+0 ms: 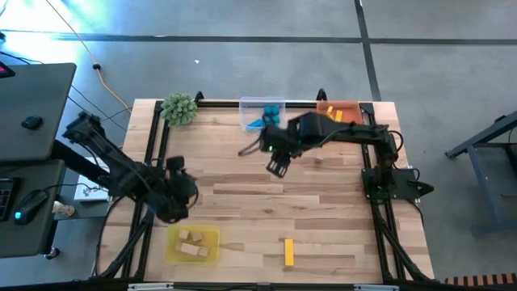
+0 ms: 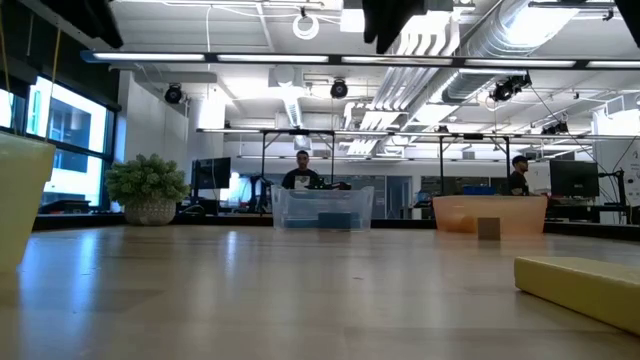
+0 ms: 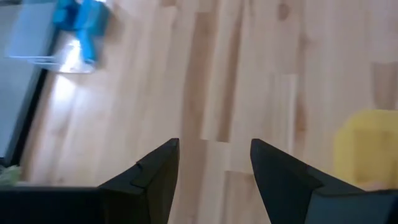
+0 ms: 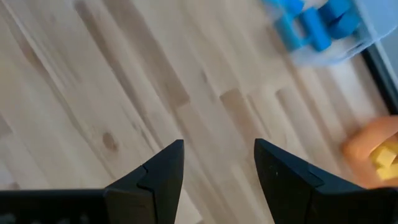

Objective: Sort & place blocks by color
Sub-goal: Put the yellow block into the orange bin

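Blue blocks (image 1: 264, 114) lie in the clear tray (image 1: 249, 105) at the table's far edge, and also show as blue blocks (image 4: 314, 25) in the right wrist view. Yellow blocks (image 1: 336, 115) sit in the orange tray (image 1: 349, 105) beside it. Plain wood blocks (image 1: 191, 242) rest in the yellow tray (image 1: 212, 234) near the front left. One yellow bar (image 1: 288, 251) lies flat on the bare table near the front edge. My right gripper (image 1: 278, 167) hangs open over the table's middle, in front of the clear tray. My left gripper (image 1: 175, 168) is open too, above the table just beyond the yellow tray.
A green spiky plant ball (image 1: 179, 108) stands at the far left corner. In the low view a small block (image 2: 488, 228) stands on the table before the orange tray (image 2: 490, 212). Black frame rails run along the table's sides. Bare wood lies between the trays.
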Tool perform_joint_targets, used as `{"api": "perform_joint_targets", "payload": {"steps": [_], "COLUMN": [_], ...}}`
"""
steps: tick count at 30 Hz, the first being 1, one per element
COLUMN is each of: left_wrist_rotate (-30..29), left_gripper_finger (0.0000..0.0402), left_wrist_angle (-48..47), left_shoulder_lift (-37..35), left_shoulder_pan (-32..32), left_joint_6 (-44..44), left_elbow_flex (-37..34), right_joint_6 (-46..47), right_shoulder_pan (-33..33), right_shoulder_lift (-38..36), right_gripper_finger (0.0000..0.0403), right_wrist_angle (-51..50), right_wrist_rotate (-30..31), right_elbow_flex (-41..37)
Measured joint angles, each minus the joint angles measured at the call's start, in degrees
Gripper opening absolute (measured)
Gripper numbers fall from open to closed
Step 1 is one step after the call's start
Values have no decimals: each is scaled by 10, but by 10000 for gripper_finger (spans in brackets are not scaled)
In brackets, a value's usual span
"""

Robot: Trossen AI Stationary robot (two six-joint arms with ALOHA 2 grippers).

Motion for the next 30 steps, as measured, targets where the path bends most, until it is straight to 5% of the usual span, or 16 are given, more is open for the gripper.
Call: {"api": "perform_joint_targets", "payload": {"steps": [17, 30], "left_wrist_rotate": [4, 56], "left_gripper_finger": [188, 188], "left_wrist_angle": [-5, -5], "left_shoulder_lift": [-110, -120], "left_shoulder_pan": [162, 264], "left_joint_6": [137, 202], "left_elbow_flex": [0, 0], "right_joint_6": [158, 439], "right_shoulder_pan": [37, 123], "right_shoulder_lift": [1, 2], "right_gripper_finger": [183, 183], "right_wrist_angle": [0, 54], "right_wrist_rotate": [-30, -111], "right_elbow_flex": [-164, -169]}}
